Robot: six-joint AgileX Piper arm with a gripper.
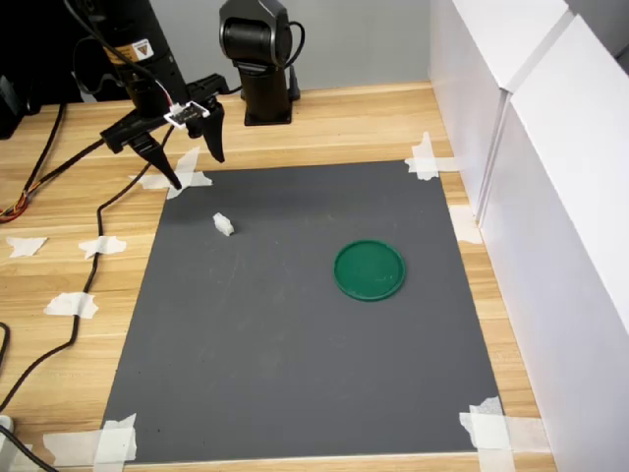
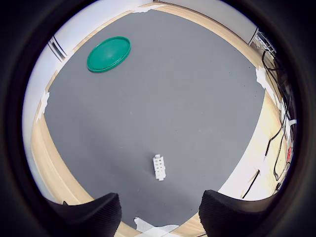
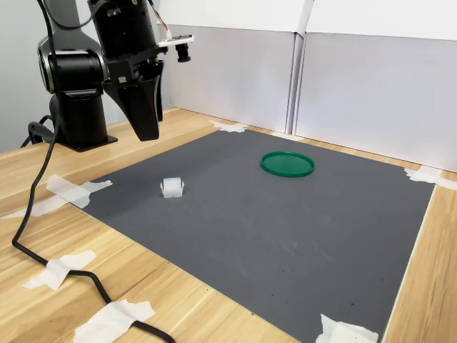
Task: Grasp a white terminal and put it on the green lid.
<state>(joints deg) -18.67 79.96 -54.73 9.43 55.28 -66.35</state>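
The white terminal [image 1: 223,225] lies alone on the grey mat [image 1: 295,344] near its far-left corner in the first exterior view, well apart from the green lid [image 1: 370,269]. The gripper [image 1: 196,166] hangs above that corner, jaws spread, empty.

Matt grey mat [image 1: 295,334], glossy green lid [image 1: 370,269]

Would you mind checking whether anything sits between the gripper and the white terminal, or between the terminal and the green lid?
Nothing visible does. The gripper hangs open above the grey mat's edge, with bare mat down to the white terminal. Only bare mat separates the terminal from the green lid, in both exterior views.
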